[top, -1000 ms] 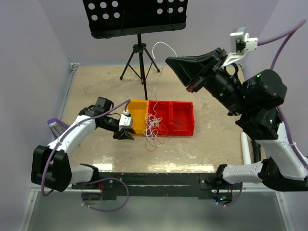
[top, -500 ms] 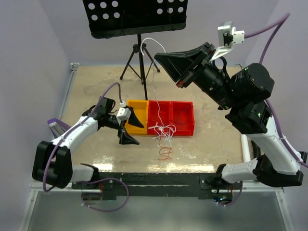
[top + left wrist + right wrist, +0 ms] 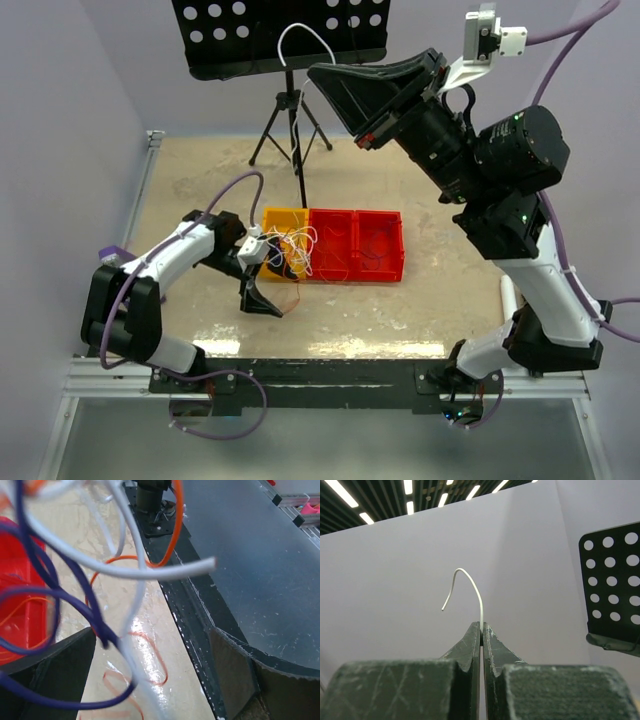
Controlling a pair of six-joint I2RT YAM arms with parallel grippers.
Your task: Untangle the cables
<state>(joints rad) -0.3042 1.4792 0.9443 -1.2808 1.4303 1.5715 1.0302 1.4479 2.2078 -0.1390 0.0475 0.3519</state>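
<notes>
Blurred against the left wrist lens, cropped top and left: the cables (image 3: 160, 572). Sliced by that view's left edge: a red bin (image 3: 20, 580). Cropped at the bottom: both fingers (image 3: 55, 675) of the left gripper (image 3: 152, 635). Hidden between the pinched fingers (image 3: 492, 650) of the right gripper (image 3: 481, 626): the lower run of the white wire (image 3: 481, 607). From above, too fine to tell strand from strand: the bundle. Chopped by the top edge: the music stand (image 3: 280, 40).

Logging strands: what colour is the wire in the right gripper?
White: wire in right gripper, clearest in right wrist view.
</notes>
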